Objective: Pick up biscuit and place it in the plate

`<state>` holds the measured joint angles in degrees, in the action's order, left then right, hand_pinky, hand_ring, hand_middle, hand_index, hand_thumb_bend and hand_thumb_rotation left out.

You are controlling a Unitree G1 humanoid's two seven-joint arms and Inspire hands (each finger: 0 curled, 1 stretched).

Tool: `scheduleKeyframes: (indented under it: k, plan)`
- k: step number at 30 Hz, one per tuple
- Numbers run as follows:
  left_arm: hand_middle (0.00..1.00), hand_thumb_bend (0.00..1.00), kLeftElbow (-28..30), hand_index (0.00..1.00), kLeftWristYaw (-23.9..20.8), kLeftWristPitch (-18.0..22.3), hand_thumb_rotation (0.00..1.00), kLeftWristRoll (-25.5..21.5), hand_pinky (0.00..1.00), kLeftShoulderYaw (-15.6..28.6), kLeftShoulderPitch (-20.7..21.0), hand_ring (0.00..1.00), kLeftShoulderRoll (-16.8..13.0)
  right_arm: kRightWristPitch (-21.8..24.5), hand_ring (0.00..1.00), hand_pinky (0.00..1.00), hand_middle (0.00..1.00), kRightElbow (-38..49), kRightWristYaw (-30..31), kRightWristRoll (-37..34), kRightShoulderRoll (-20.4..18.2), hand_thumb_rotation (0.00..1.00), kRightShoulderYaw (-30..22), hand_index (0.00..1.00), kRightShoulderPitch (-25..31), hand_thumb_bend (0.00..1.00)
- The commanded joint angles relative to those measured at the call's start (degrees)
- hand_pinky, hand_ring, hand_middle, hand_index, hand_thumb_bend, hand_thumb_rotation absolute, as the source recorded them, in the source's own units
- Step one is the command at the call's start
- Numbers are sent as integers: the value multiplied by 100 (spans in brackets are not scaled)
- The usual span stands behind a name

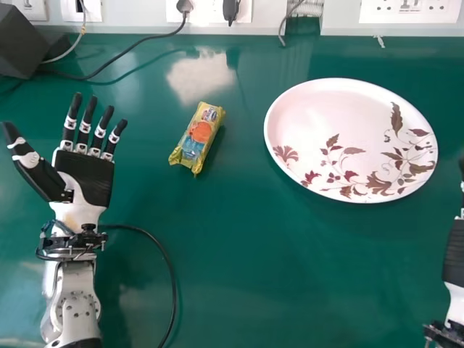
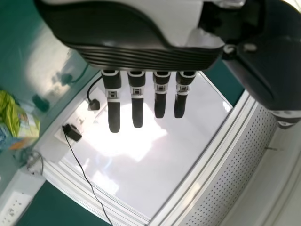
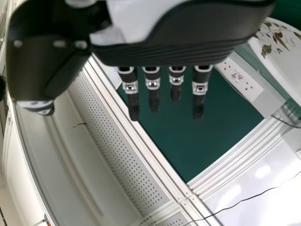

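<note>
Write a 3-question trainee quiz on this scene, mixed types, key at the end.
1. Multiple choice: relative to the plate, where does the biscuit packet lie?
a) On its surface
b) To the robot's left of it, on the green table
c) To the robot's right of it, on the green table
2. True or false: the left hand is open and holds nothing.
3. Fill in: the packet's wrapper is mostly ____ in colour.

Key: 1 b; 2 true; 3 yellow

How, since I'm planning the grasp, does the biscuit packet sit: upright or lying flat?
The packet lies flat on the table, broad printed face up.
</note>
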<state>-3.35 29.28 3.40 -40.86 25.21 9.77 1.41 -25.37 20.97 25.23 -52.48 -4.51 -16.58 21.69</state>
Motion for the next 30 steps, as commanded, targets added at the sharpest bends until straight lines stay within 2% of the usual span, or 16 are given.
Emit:
scheduleKeyframes:
  k: [1,6,9,15,19,26,30]
  plan:
    - [95,100,149,92,-109,132,59,167,72,-104,-143,85,-59,-12,93,82,94,-20,26,-14,-185,40,-34,86,-4,85]
    - [96,100,555,92,-525,330,59,734,74,-338,-316,87,-18,34,92,81,94,32,18,-56,-169,40,-21,87,8,89]
    - [96,100,751,91,-653,511,59,1026,71,-495,-442,86,-8,46,95,85,96,57,-22,-55,-168,40,-21,89,6,88]
    - [96,100,981,93,-977,602,60,1230,71,-630,-527,86,12,41,97,89,97,59,-10,-35,-151,29,-28,90,-1,92]
    - [96,100,939,93,-1010,823,60,1456,72,-676,-526,86,-54,43,97,90,96,50,-20,-26,-148,29,-36,89,4,89]
    - [95,100,1081,92,-1203,946,59,1632,71,-774,-588,85,-54,49,99,90,96,22,-18,-42,-153,23,-52,85,-5,94]
    - [95,100,1129,93,-1338,1099,59,1914,71,-853,-606,85,-111,42,100,92,98,14,-7,-36,-168,21,-50,85,-7,94]
